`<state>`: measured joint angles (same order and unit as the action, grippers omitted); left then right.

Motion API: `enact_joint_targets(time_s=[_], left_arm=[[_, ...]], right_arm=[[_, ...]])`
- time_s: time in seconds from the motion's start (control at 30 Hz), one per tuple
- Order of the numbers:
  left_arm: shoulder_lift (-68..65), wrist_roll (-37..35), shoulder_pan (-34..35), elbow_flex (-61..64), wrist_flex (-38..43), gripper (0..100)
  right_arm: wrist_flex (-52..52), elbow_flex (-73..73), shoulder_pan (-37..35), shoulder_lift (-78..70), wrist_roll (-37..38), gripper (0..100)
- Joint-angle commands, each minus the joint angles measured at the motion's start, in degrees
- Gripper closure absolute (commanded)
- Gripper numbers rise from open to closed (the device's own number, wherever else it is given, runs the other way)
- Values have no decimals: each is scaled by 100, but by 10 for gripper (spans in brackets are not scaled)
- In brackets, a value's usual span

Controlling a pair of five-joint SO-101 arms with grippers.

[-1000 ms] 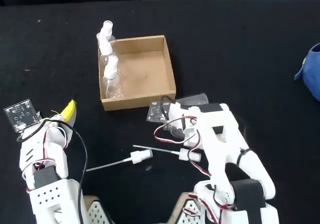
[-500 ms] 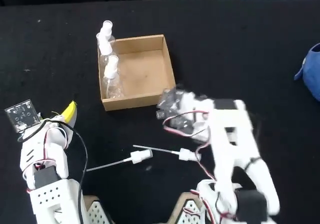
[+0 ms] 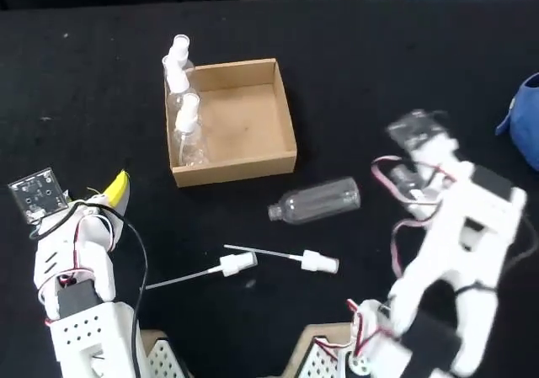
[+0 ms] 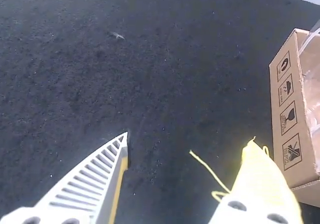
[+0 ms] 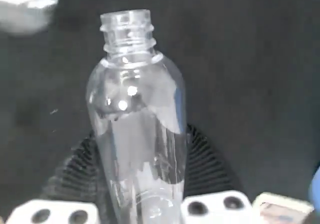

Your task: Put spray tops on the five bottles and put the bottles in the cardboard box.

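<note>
Three capped clear bottles (image 3: 187, 130) stand along one wall of the cardboard box (image 3: 285, 109). Another clear bottle (image 3: 316, 201) without a top lies on the black table just in front of the box. Two loose spray tops (image 3: 237, 264) (image 3: 321, 263) with long tubes lie nearer the arm bases. My right gripper (image 5: 142, 156) is shut on an open-necked clear bottle (image 5: 135, 114); in the high view this gripper (image 3: 410, 180) is to the right of the lying bottle. The left gripper (image 4: 187, 149) stands open over bare table beside the box's wall (image 4: 292, 109), with nothing between its fingers.
A blue object (image 3: 524, 124) sits at the table's right edge. The left arm (image 3: 72, 252) stays at the front left, short of the box. Black table stretches around the box and behind it.
The right arm has swung away from the box's front corner toward the right, uncovering the topless bottle lying on the table. The left arm has not moved.
</note>
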<state>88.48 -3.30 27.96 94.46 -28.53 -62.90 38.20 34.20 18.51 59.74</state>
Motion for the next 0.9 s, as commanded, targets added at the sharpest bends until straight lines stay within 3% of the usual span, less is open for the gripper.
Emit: enact_joint_targets(time_s=[0.0, 0.23, 0.4, 0.63, 0.87], left_arm=[[79, 9, -13, -57, 114, 762], [79, 9, -13, -57, 114, 762], [79, 9, -13, -57, 114, 762], [79, 9, -13, -57, 114, 762], [79, 9, -13, -66, 114, 762]], right_arm=[[316, -681, 484, -831, -738, 987], [264, -1727, 1266, -2457, -1644, 962], [-853, -2668, 1327, -3160, -1495, 772], [-2673, -4312, 756, -3204, -1767, 773], [-3288, -5385, -44, -3204, -2347, 773]])
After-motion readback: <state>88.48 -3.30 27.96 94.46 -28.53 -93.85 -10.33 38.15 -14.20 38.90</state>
